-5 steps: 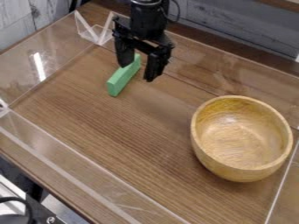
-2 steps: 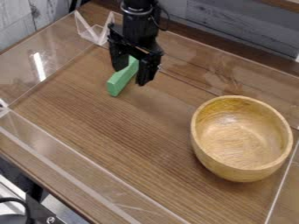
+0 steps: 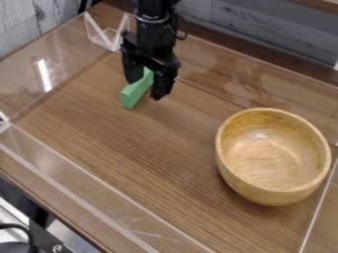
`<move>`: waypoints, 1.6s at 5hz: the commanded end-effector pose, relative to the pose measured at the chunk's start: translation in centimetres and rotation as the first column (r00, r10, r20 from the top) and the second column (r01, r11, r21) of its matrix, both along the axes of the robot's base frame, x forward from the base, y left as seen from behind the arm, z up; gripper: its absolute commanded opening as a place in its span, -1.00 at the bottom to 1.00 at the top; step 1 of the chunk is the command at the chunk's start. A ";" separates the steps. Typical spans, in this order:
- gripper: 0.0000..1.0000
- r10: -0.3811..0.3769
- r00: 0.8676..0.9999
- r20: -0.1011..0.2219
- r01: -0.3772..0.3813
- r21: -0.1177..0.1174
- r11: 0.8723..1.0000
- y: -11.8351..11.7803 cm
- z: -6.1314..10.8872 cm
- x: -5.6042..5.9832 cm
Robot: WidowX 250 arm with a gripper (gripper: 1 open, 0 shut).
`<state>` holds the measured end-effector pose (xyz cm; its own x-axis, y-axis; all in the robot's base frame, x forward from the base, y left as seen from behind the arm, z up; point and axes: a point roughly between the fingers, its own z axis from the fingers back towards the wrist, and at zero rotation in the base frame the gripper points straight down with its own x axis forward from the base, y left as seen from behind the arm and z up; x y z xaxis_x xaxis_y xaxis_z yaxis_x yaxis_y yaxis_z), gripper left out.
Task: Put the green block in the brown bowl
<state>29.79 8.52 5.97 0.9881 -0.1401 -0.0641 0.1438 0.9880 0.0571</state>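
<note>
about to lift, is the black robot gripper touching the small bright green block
cannot tell: in the camera view the gripper overlaps the block, hiding any contact or gap

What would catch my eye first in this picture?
Probably the big tan-brown bowl, bare inside, at the right of the wooden table. Next, the bright green block toward the upper left, with the black robot arm reaching down over it, its jaws apart.

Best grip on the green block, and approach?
Likely mid-length on the green block, from above, claw fingers closing across its two long sides. It's a narrow bar lying flat on the table, lengthwise toward the far edge, so its width is the easy span.
</note>
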 end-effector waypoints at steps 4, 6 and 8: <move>1.00 -0.006 0.997 0.080 0.005 0.017 1.000 1.8 0.6 2.0; 1.00 -0.009 0.996 0.088 0.007 0.015 1.000 2.3 0.2 2.5; 1.00 -0.008 0.997 0.077 0.007 0.016 1.000 3.2 -1.2 2.8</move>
<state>31.70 11.12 3.04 0.9876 -0.1506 -0.0438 0.1529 0.9868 0.0542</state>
